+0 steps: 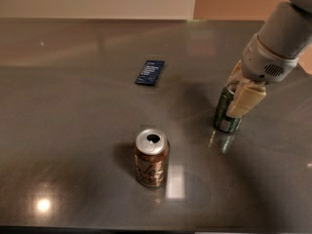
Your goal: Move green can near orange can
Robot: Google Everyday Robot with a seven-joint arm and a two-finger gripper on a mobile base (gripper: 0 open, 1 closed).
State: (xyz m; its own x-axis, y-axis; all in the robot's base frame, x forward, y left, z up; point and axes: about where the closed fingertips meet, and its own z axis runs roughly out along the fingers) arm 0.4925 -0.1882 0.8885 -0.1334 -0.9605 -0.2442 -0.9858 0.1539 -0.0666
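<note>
While the hand (235, 97) hangs at its silver top, the smooth cylindrical green can (222, 117) stands upright. Whether the hand grips it, I cannot tell.

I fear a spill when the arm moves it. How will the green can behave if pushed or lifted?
The green can stands upright, tall and narrow, so a high push may tip it and let it roll. Its smooth metal would probably slide easily on the glossy table. The gripper is at its top; its weight cannot be told.
</note>
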